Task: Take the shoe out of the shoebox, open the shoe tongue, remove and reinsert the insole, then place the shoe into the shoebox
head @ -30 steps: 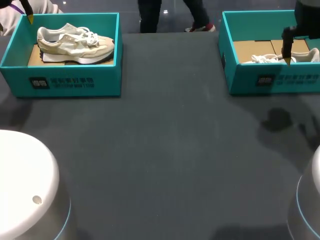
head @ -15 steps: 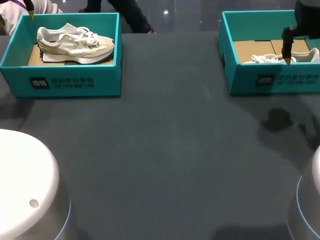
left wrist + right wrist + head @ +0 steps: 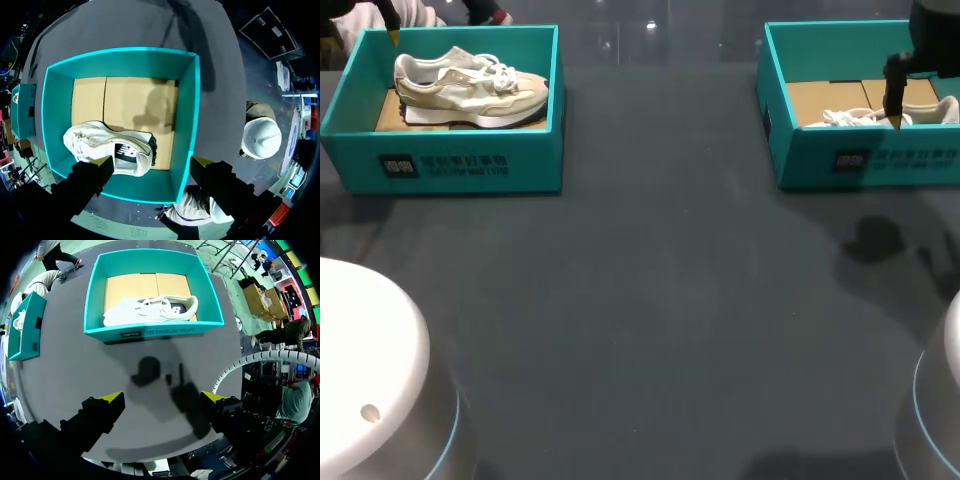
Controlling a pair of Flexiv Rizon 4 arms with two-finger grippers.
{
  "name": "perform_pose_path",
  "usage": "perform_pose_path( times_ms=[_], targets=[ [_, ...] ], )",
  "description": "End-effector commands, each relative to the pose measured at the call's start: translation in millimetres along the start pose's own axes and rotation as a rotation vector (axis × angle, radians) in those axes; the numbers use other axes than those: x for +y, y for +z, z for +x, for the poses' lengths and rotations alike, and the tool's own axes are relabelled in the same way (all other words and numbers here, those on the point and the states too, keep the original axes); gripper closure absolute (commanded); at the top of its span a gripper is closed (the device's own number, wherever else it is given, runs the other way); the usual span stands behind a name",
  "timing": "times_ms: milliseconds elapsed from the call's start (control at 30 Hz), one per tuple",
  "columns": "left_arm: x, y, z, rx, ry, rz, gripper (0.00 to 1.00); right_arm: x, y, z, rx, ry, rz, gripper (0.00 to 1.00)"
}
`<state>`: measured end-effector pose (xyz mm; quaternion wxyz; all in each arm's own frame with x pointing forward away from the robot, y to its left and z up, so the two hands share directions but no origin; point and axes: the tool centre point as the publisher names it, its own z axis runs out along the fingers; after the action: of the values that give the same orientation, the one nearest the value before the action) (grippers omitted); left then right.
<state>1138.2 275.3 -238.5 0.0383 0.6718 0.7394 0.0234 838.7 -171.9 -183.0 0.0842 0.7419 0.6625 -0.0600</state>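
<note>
Though empty, left claw (image 3: 152,161) over shoe (image 3: 107,145)

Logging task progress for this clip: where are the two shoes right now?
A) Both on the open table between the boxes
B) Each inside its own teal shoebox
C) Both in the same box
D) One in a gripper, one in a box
B: the left shoe lies in the left shoebox, the right shoe lies in the right shoebox, and the left gripper and right gripper are open and hold nothing.
</note>
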Motion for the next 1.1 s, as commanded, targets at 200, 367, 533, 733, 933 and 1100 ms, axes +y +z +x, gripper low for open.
perform_pose_path(
  times_ms=[200, 367, 533, 733, 933, 1100],
  targets=[
    [21, 18, -0.3, 0.022, 0.029, 0.035, 0.0, -0.1, 0, 0.4, -0.001, 0.001, 0.0, 0.0],
    [20, 27, 0.2, 0.036, 0.042, 0.038, 0.0, -0.1, 0, 0.4, -0.001, 0.001, 0.0, 0.0],
    [22, 33, 0.6, 0.038, 0.049, 0.048, 0.0, -0.1, 0, 0.4, -0.001, 0.001, 0.0, 0.0],
    [22, 39, 1.5, 0.046, 0.063, 0.05, 0.0, -0.1, 0, 0.4, -0.001, 0.001, 0.0, 0.0],
    [20, 47, 2.9, 0.053, 0.084, 0.063, 0.0, -0.1, 0, 0.4, -0.001, 0.001, 0.0, 0.0],
    [18, 55, 1.8, 0.049, 0.103, 0.066, 0.0, -0.1, 0, 0.4, -0.001, 0.001, 0.0, 0.0]
  ],
)
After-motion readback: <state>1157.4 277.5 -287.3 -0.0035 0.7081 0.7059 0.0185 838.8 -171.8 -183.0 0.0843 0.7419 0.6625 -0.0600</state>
